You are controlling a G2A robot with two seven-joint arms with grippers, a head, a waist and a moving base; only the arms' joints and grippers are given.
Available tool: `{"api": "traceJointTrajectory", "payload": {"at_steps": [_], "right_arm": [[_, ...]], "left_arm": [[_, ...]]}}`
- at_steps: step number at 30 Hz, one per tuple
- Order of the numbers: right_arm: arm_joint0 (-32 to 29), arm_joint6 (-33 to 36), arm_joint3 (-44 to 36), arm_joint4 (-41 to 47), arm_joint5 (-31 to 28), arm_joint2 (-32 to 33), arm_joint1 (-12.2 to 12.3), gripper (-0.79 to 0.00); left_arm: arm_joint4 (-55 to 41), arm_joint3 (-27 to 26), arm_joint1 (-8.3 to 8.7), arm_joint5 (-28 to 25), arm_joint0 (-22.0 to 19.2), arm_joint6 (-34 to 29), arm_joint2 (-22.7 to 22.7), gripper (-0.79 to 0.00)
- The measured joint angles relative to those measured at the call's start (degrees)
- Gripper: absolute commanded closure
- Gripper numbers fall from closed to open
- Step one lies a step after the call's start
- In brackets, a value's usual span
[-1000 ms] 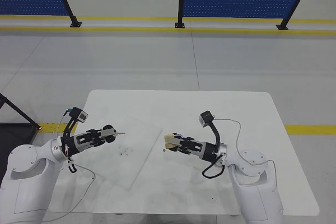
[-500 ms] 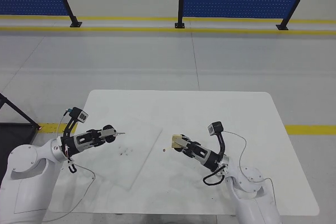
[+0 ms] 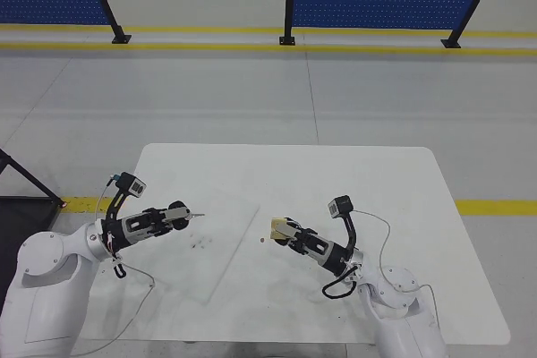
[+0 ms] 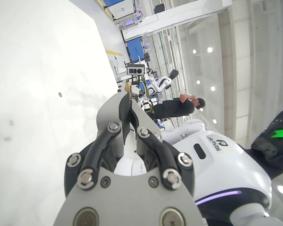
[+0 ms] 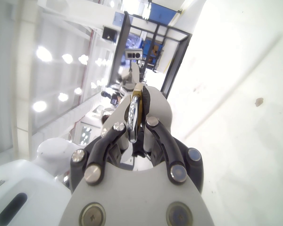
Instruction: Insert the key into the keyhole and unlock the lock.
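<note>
In the top view the left arm reaches high over the near left part of the white table (image 3: 340,179), forearm stretched toward the middle. The left gripper (image 3: 184,215) is pinched onto the key (image 3: 194,215), whose thin blade pokes out toward the other arm. The right arm comes in from the near right, and the right gripper (image 3: 279,230) is clamped around the brass lock (image 3: 276,225), held off the surface and facing the key, well apart from it. Between them a small brown speck (image 3: 262,239) lies on the table, with dark smudges (image 3: 197,242) and a faint straight line (image 3: 233,255) nearer the left arm. The left wrist view shows the left gripper (image 4: 126,97) with its pads pressed almost together. A brass-coloured piece (image 4: 127,87) sits just past the tips, and I cannot tell whether it is the key or the far lock. The speck (image 4: 60,94) shows on the bare table beside it. The right wrist view shows the right gripper (image 5: 140,92) closed narrowly on the lock (image 5: 133,114), brass body at the fingertips and silver shackle back toward the wrist. The speck (image 5: 259,101) lies off to one side.
</note>
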Motion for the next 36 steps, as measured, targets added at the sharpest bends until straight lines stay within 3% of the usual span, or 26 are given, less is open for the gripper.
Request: {"api": "traceJointTrajectory", "payload": {"at_steps": [13,21,32,36], "right_arm": [[0.0,0.0,0.0,0.0,0.0,0.0,0.0,0.0],[0.0,0.0,0.0,0.0,0.0,0.0,0.0,0.0],[0.0,-0.8,-0.2,-0.6,0.0,-0.2,0.0,0.0],[-0.5,-4.3,-0.4,-1.5,-0.3,-1.4,0.2,0.0]], "left_arm": [[-2.6,2.3,-0.26,1.5,-4.4,-6.0,12.7,0.0],[-0.3,3.7,-0.1,0.9,-6.5,-3.5,15.2,0.0],[0.5,3.6,-0.1,1.2,-6.2,-2.6,15.8,0.0],[-2.1,4.3,-0.36,-2.1,-5.3,1.1,16.6,0.0]]}}
